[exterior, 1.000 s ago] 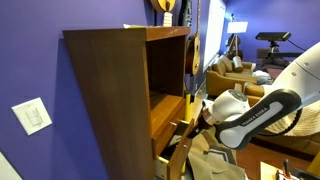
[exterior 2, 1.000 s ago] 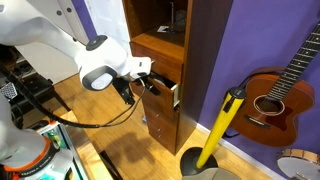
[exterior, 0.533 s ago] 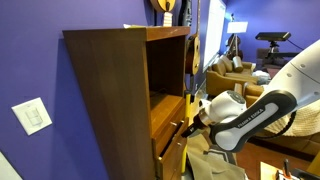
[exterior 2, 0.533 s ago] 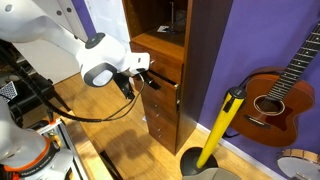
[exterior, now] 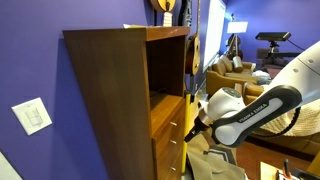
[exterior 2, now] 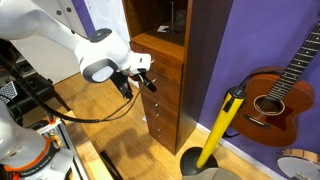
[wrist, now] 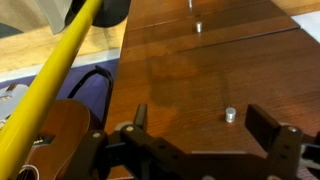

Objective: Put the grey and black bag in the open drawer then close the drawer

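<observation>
Drawer (exterior 2: pixel 166 90) front level with the cabinet (exterior 2: pixel 198 70), fingers (wrist: pixel 265 122) spread wide at its knob (wrist: pixel 230 114).
We see nothing held: the fingers stand open, one to each side of the knob, and we cannot tell whether they touch the wood. The grey and black bag shows in no view, so we judge it lies inside, behind the panel ahead of the fingertips. To finish well, we press straight ahead along the drawer's travel, close beside the knob so the box does not skew. We press gently, since fabric caught at the rim would spring it back. We stop once the seams around the fingers look even, then draw straight back, clear of the knob.
</observation>
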Robot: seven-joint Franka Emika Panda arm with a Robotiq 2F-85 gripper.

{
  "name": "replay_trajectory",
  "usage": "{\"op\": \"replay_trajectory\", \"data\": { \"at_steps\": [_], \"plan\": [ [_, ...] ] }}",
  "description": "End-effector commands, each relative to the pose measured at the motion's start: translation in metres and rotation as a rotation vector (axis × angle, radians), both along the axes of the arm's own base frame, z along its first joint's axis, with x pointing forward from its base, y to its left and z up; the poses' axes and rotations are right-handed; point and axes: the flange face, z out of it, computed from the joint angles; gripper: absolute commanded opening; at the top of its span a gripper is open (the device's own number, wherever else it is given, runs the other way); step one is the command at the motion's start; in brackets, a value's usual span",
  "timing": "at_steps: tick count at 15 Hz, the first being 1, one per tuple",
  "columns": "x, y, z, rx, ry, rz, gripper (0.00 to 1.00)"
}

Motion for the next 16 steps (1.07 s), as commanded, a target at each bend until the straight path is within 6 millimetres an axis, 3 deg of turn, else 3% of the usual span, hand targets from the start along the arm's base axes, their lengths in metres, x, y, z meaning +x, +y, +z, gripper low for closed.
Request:
{"op": "replay_trajectory", "data": {
  "at_steps": [1,6,12,16],
  "plan": [
    [-0.023,-0.008,0.010,0.050,0.110,0.049,1.00],
    [-0.047,-0.030,0.049,0.042,0.203,0.072,1.00],
    [-0.083,-0.045,0.130,0.026,0.249,0.100,1.00],
    [-0.092,-0.045,0.186,-0.007,0.262,0.085,1.00]
  ]
}}
